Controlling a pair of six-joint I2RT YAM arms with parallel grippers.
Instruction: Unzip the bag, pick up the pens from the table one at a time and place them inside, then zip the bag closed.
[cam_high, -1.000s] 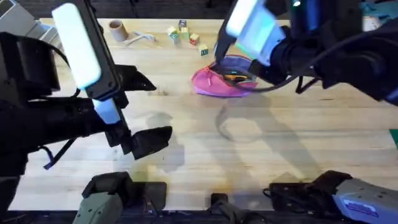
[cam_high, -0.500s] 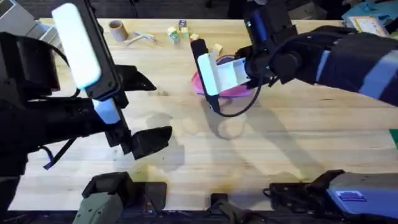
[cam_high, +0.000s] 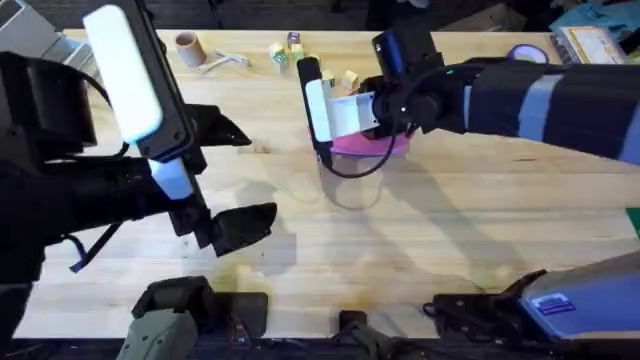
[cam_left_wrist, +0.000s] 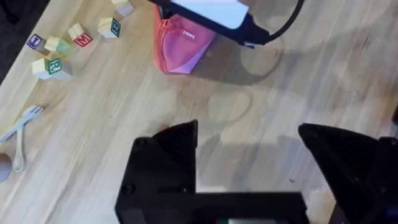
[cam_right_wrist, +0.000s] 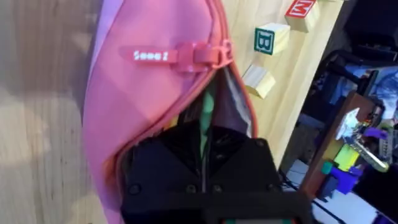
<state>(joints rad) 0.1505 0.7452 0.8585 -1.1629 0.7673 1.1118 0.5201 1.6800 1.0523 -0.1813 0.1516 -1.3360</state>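
Observation:
The pink bag (cam_high: 380, 146) lies at the far middle of the table (cam_high: 450, 230), mostly covered by my right arm reaching across from the right. In the right wrist view the bag (cam_right_wrist: 143, 93) has its zipper open, the pull tab (cam_right_wrist: 186, 56) at one end. A green pen (cam_right_wrist: 205, 112) pokes into the opening, and my right gripper (cam_right_wrist: 204, 152) is shut on it, right at the bag's mouth. My left gripper (cam_high: 235, 178) hovers wide open over bare wood at the left, well short of the bag (cam_left_wrist: 180, 46); its black fingers (cam_left_wrist: 174, 149) hold nothing.
Lettered wooden blocks (cam_high: 290, 52) sit just behind the bag near the far edge, also seen in the left wrist view as blocks (cam_left_wrist: 56, 53). A small fork (cam_high: 225, 62) and a tape roll (cam_high: 186, 44) lie at the far left. Bare wood spans the middle and front.
My right arm has swung left and turned its wrist over the bag, now covering most of it. The left arm has stayed still.

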